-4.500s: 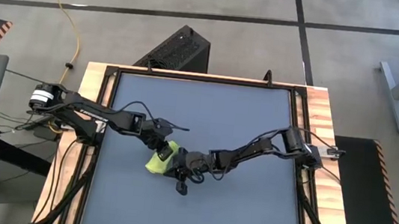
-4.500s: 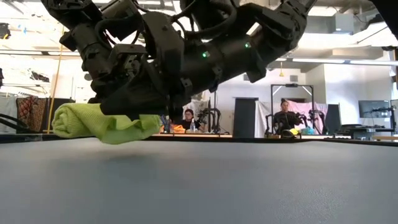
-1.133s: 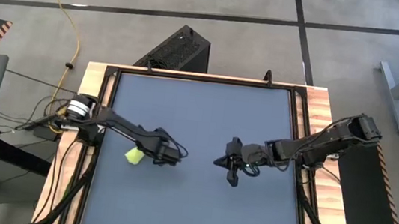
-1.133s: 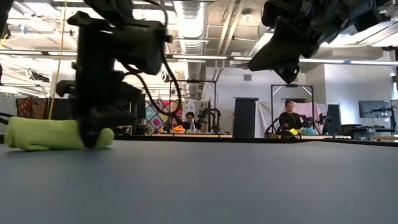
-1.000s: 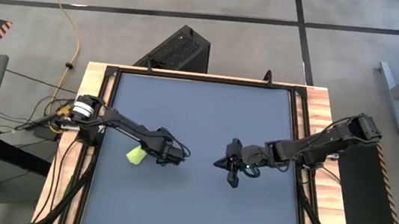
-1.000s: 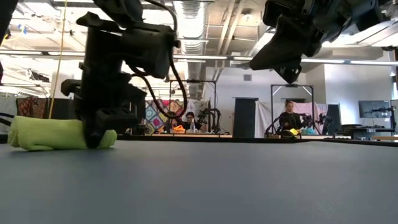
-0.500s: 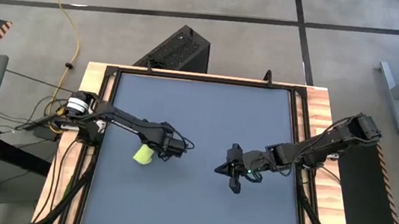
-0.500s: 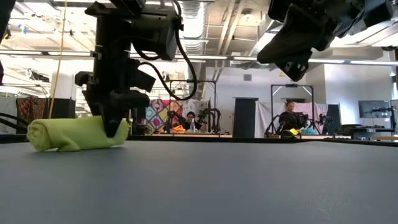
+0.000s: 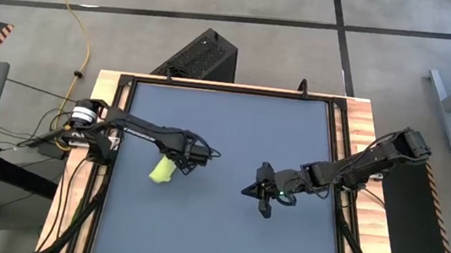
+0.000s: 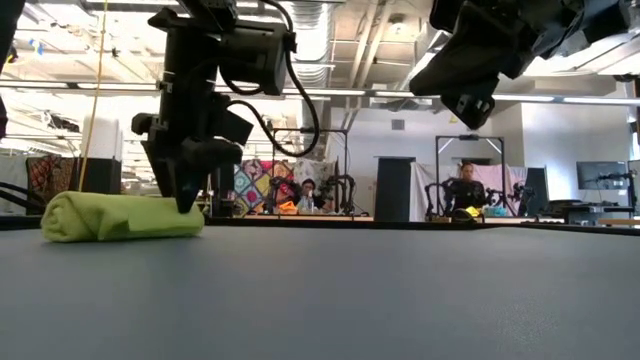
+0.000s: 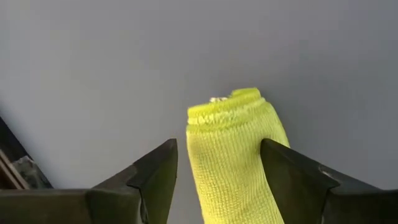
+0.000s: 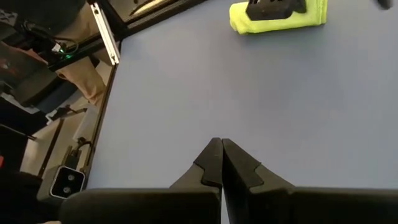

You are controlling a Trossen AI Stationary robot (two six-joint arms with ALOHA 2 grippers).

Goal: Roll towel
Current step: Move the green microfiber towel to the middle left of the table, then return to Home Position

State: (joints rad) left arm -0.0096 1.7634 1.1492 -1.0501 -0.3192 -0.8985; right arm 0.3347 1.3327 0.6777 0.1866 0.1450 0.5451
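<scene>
A rolled towel (image 9: 162,171) lies on the left half of the tabletop (image 9: 234,127). The left pincer (image 9: 171,168) sits over its right end; the right pincer (image 9: 261,194) hangs well apart, right of centre.

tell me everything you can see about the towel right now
The towel is a small lime-green cloth of soft, knitted-looking fabric, plain and unmarked. It is rolled into a compact cylinder; the spiral layers show at its end in the left wrist view. It lies flat on the left half of the dark blue-grey table. The left tool stands open with one finger on each side of the roll, close to or touching its sides, not squeezing it. Nothing else touches it.
</scene>
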